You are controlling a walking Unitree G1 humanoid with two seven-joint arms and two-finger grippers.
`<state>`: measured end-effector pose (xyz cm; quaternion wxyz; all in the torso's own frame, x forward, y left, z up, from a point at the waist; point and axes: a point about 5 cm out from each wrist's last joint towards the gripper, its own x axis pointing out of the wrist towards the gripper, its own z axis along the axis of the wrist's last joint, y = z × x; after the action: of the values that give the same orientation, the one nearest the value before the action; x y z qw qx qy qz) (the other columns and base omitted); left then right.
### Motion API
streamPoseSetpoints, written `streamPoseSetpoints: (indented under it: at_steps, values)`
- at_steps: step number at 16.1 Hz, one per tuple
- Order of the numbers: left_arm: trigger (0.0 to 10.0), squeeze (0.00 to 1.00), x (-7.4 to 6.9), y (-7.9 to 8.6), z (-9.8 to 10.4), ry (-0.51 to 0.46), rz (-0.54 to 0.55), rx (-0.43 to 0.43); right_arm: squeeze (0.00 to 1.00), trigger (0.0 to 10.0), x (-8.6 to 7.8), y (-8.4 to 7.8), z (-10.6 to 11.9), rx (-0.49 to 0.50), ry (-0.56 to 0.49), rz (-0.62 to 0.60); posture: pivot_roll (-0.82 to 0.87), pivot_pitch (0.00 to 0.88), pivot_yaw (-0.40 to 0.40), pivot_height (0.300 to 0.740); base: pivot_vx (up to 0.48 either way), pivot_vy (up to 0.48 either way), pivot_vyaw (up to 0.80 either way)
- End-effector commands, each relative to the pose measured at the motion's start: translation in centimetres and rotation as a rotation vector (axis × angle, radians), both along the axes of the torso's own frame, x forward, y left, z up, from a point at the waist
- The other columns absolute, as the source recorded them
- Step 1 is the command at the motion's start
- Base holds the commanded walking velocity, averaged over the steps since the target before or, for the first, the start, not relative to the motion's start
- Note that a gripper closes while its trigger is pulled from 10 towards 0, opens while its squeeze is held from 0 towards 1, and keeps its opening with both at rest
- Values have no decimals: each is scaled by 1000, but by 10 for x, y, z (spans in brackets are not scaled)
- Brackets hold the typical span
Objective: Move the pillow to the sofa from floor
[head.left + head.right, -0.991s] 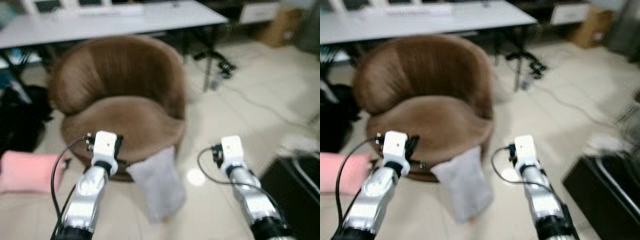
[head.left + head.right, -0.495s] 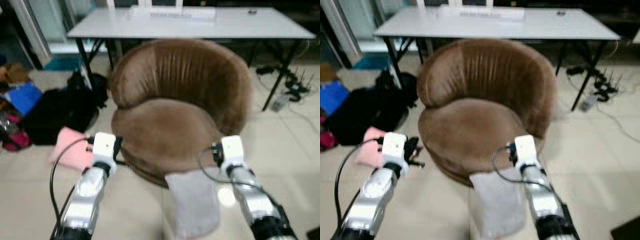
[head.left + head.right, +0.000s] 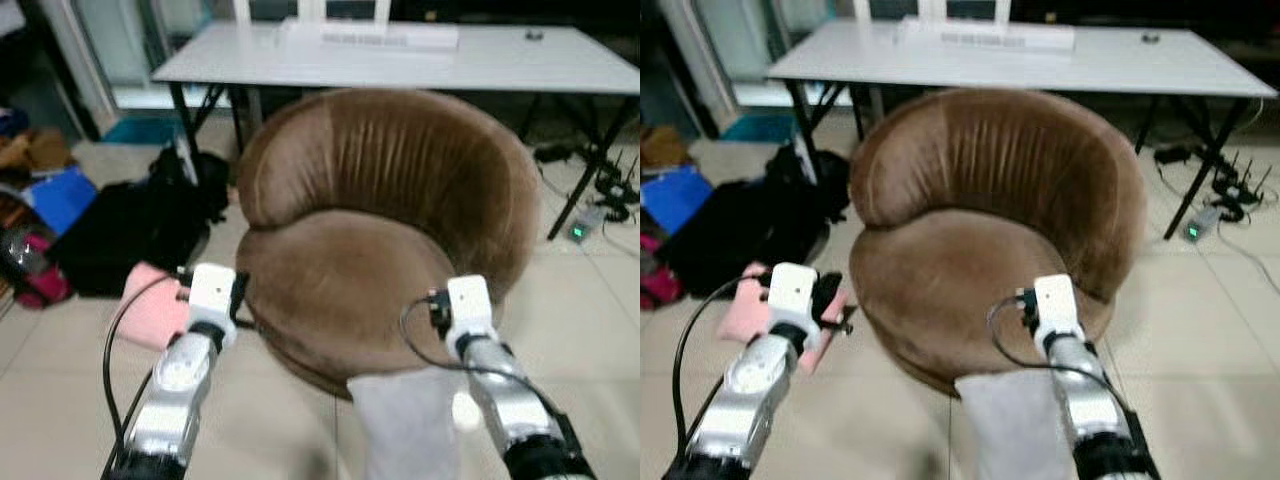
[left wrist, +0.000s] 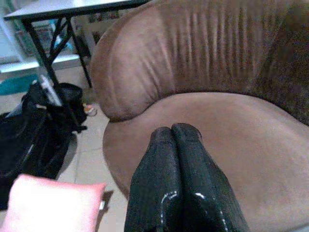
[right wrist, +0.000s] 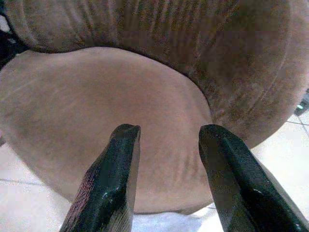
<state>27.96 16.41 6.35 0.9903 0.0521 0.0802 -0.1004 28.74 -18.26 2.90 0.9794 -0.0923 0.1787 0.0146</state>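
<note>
A pink pillow lies on the tiled floor left of the round brown sofa chair; it also shows in the left wrist view as the pink pillow. A grey pillow leans against the chair's front edge, just left of my right arm. My left gripper is shut with nothing in it, held above the floor between the pink pillow and the chair. My right gripper is open and empty, hovering before the seat cushion.
A white table stands behind the chair, its black legs reaching the floor on both sides. Black bags and coloured items are piled at the left. A power strip and cables lie at the right.
The whole picture has shifted, so the camera turned; the chair now sits in the middle and the pink pillow lies nearer my left arm. Both arms keep the same pose.
</note>
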Motion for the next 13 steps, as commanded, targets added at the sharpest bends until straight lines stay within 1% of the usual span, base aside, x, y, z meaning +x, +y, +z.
streamPoseSetpoints:
  at_steps: [1, 5, 8, 10, 13]
  values:
    - [10000, 0, 1, -8, 2, -12, -14, -22, 0, 10000, 1, -11, 3, -14, -9, -21, 19, 0, 26, 740, 0, 0, 0]
    - [10000, 0, 1, -7, 2, -14, -16, 5, 0, 10000, 1, -10, 2, -17, -8, -17, 21, 0, 24, 740, 0, 0, 0]
    - [10000, 0, 1, -8, 2, -14, -14, 11, 0, 10000, 1, -10, 3, -31, -12, 1, 21, 0, 24, 740, 0, -442, 0]
    - [10000, 0, 2, -8, 2, -13, -13, 13, 0, 10000, 2, -8, 4, -46, -17, 19, 21, 0, 24, 740, 0, -480, 694]
    - [10000, 0, 2, -8, 2, -14, -12, 13, 0, 10000, 2, -10, 2, -14, -10, -20, 22, 0, 24, 740, 0, -480, 0]
